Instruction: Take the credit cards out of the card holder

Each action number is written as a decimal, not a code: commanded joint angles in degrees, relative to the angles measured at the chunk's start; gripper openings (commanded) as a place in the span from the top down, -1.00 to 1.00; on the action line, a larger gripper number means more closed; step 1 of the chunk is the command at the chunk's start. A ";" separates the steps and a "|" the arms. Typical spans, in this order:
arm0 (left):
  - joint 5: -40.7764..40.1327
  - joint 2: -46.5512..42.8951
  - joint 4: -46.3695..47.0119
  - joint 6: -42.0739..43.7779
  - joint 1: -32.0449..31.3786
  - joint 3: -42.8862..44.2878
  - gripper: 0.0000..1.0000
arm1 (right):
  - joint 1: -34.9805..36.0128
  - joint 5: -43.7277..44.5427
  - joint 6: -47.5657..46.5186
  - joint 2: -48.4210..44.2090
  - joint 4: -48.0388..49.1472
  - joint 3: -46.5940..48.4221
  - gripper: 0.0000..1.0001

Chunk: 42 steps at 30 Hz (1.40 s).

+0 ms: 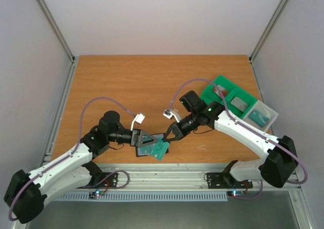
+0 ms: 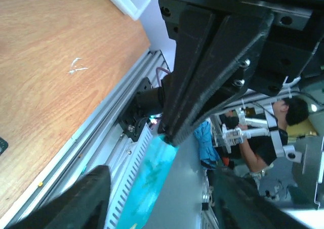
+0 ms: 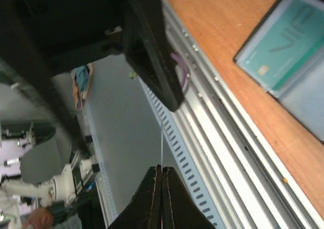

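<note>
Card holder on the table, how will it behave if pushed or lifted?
The card holder lies flat and open on the smooth wooden table, so a push would probably slide it, not tip it. Lifted by one half, its fold would likely let the other droop.

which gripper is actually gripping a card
The right gripper: it is pinched shut on a thin teal card, whereas the left gripper stands wide open.

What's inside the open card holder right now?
A teal chip card sits in one pocket of the card holder. Anything beneath it is covered; the other half is cut off by the frame edge, contents unclear.
</note>
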 commanded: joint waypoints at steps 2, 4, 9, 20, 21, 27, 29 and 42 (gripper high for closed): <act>-8.39 -2.54 -8.03 2.54 -0.06 3.68 -0.53 | -4.94 3.95 6.07 -2.92 7.32 -2.29 0.98; -10.71 -2.72 -12.37 4.14 -0.11 5.95 -0.92 | -7.65 7.26 7.63 -3.77 7.94 -2.43 0.98; -18.47 -2.69 -21.46 8.34 -0.09 9.78 -0.99 | -13.68 19.11 12.69 -7.35 9.39 -3.91 0.98; -19.92 -2.38 -29.09 15.20 -0.09 14.28 -0.99 | -31.60 35.31 11.82 -11.06 3.74 -1.52 0.98; -19.89 -2.20 -29.76 15.83 -0.10 14.57 -0.99 | -32.73 37.22 11.39 -10.72 2.63 -0.52 0.98; -22.05 -0.89 -36.12 20.17 -0.03 17.70 -0.99 | -36.76 55.17 7.95 -9.27 -3.75 5.33 0.98; -21.36 -0.80 -35.83 20.20 0.00 17.70 -0.99 | -37.50 61.31 7.12 -8.25 -5.11 6.97 0.98; -15.53 1.62 -34.56 19.20 0.17 17.67 -0.99 | -54.40 63.05 2.34 -5.49 -1.94 8.23 0.98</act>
